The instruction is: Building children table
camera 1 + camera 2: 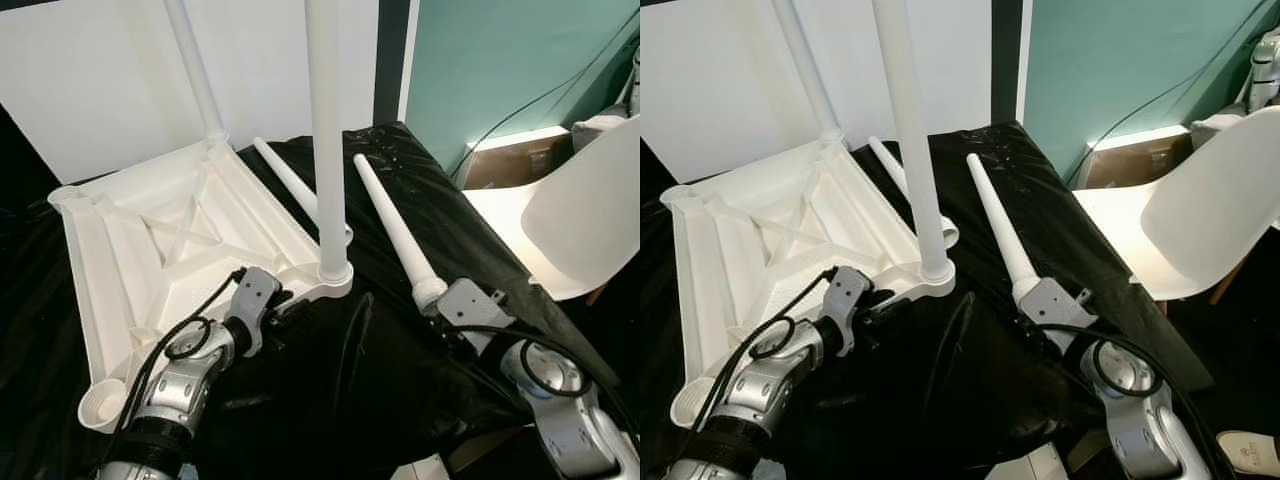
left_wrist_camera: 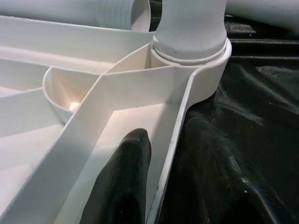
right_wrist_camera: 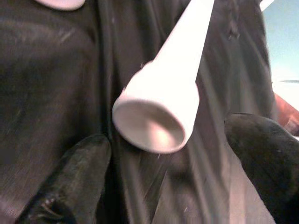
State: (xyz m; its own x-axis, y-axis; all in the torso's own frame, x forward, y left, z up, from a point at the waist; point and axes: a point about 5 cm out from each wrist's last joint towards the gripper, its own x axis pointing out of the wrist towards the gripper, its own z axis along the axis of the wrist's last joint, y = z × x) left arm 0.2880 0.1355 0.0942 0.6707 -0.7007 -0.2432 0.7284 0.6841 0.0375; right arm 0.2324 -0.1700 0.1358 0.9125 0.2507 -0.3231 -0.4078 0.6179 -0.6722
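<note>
The white table top (image 1: 150,240) lies upside down on black cloth. Two white legs stand upright in its sockets, one at the near right corner (image 1: 325,130) and one at the far corner (image 1: 195,70). My left gripper (image 1: 290,303) is at the near rim beside the right corner socket. In the left wrist view one finger (image 2: 126,182) sits inside the rim wall and the other outside it, shut on the rim. A loose leg (image 1: 395,230) lies on the cloth. Its wide hollow end (image 3: 156,116) sits between the spread fingers of my open right gripper (image 3: 168,154). A second loose leg (image 1: 290,180) lies behind the upright one.
Black glossy cloth (image 1: 380,370) covers the work surface and drops off at the front right. A white chair (image 1: 570,220) stands close on the right, with a cardboard box (image 1: 510,160) and a cable behind it. A white panel (image 1: 100,80) backs the table top.
</note>
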